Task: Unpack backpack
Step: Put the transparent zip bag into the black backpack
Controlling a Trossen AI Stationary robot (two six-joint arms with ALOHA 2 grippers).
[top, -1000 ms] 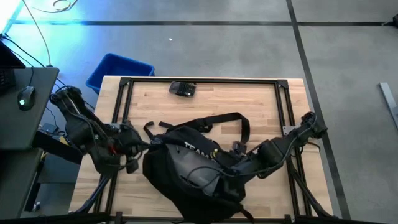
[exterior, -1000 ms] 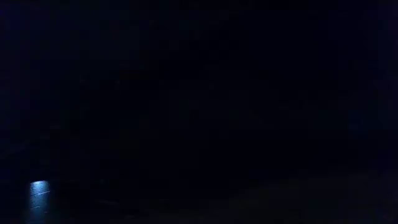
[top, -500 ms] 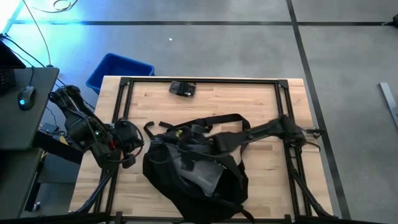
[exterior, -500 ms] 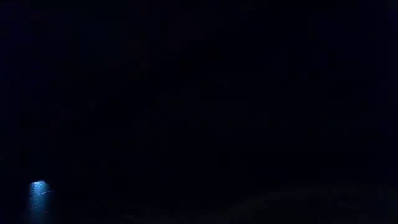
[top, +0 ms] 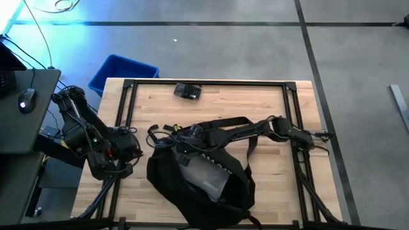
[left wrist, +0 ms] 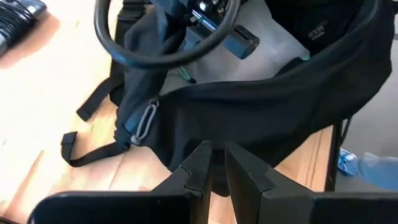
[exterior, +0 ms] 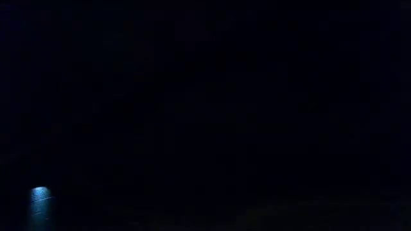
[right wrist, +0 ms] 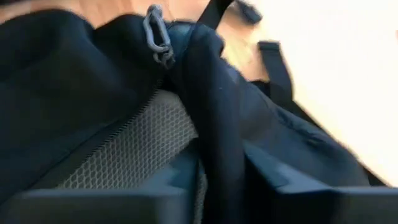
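Black fabric fills the near half of the wooden surface [top: 268, 108]: from above, the backpack [top: 201, 176] lies unzipped, the right gripper [top: 188, 135] reaching into its mouth, the left gripper [top: 131, 142] beside it, a small dark item [top: 187, 91] already out near the far edge. Low view shows only darkness. Left wrist: fingers [left wrist: 198, 167] nearly pressed together, empty. Right wrist: fingers pinch the bag's edge. Unpacking seems barely begun.

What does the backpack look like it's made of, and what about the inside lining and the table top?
The backpack looks like matte black woven fabric, going by its soft folds. Its lining appears to be grey mesh, with a fine grid texture showing. The table top looks like pale wood with a smooth finish: plank seams and grain show.
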